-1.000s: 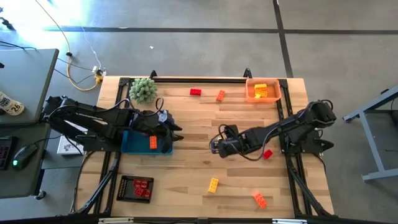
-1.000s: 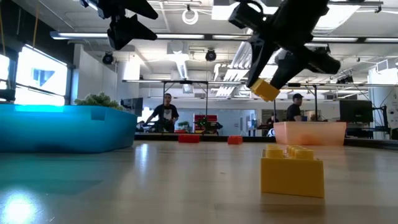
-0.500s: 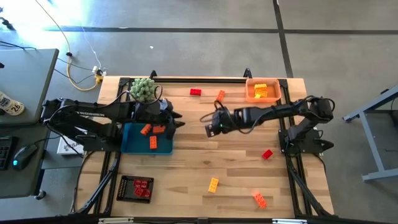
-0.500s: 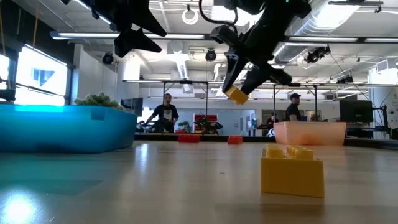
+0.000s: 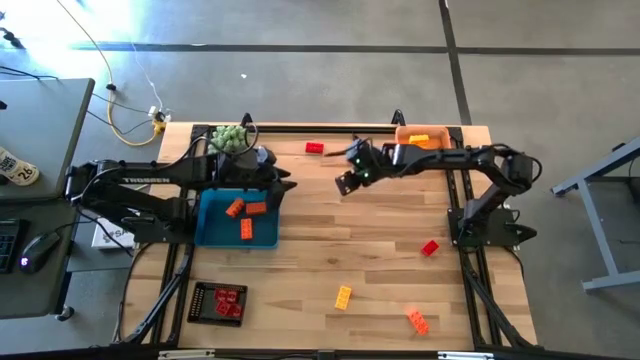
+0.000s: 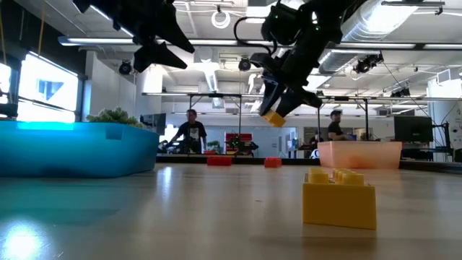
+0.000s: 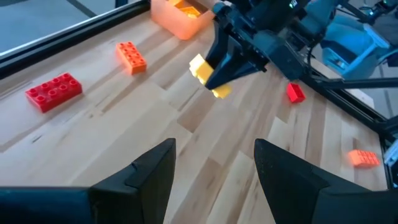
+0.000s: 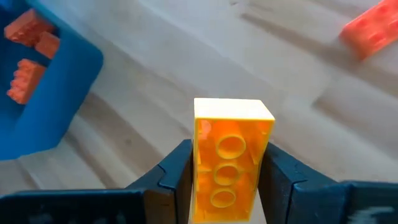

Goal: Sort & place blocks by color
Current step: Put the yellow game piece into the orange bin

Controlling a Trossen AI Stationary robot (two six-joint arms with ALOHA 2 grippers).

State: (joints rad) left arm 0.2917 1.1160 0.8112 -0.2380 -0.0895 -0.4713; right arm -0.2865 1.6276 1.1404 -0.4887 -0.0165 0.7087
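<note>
The desk (image 5: 330,250) is pale wood with visible grain and a soft satin sheen. On it, the blue tray (image 5: 212,232) looks like smooth, glossy plastic. Beside that tray, the green plant (image 5: 228,138) looks fuzzy. The yellow brick (image 8: 231,158) in the right claw (image 8: 227,186) is smooth moulded plastic; the fingers (image 8: 169,177) look matt black.

**Where my four eyes look**

One eye hangs high and looks straight down on my whole table (image 5: 320,260). One sits low, right at the tabletop, looking flat across it into the big room behind. One rides on my left wrist and looks far across the wood at my right arm. One rides on my right wrist, very close to the yellow block (image 8: 231,158). Both wrist eyes, and the low one, see that block.
</note>
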